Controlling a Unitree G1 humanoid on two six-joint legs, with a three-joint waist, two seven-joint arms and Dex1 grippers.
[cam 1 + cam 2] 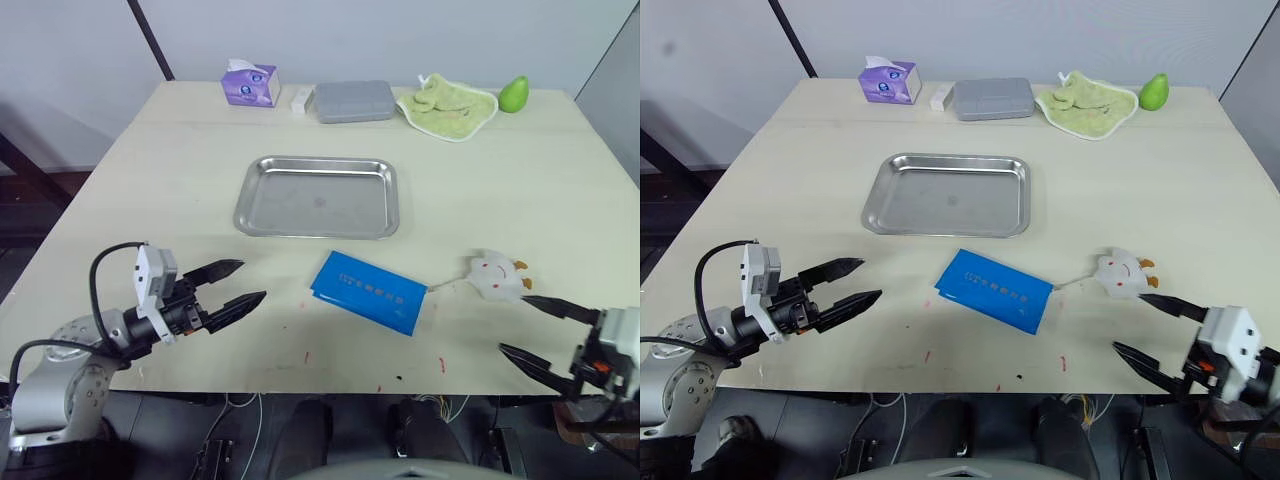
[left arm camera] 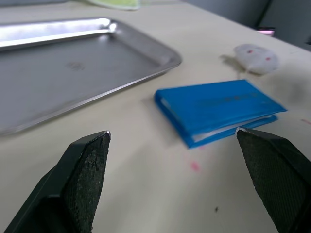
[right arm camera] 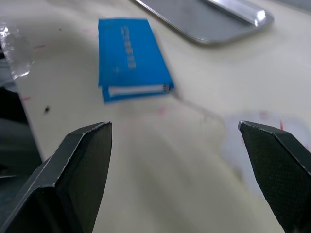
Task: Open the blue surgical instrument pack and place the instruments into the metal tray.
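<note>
Our left pincer (image 1: 238,284) hovers low over the surface (image 1: 520,200) with its fingers apart and nothing between them, aimed toward the blue surgical instrument pack (image 1: 369,291). Our right pincer (image 1: 527,327) is likewise spread and holding nothing, near the front edge beside a small white toy (image 1: 495,274). The pack lies closed between both pincers, just in front of the metal tray (image 1: 317,195).

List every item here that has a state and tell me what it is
Pack: closed, flat on the table, untouched.
Tray: empty.
Left tool: open, holding nothing.
Right tool: open, holding nothing.
Grey box: lid shut.
Tissue box: tissue sticking out the top.
Green cloth: crumpled.
</note>
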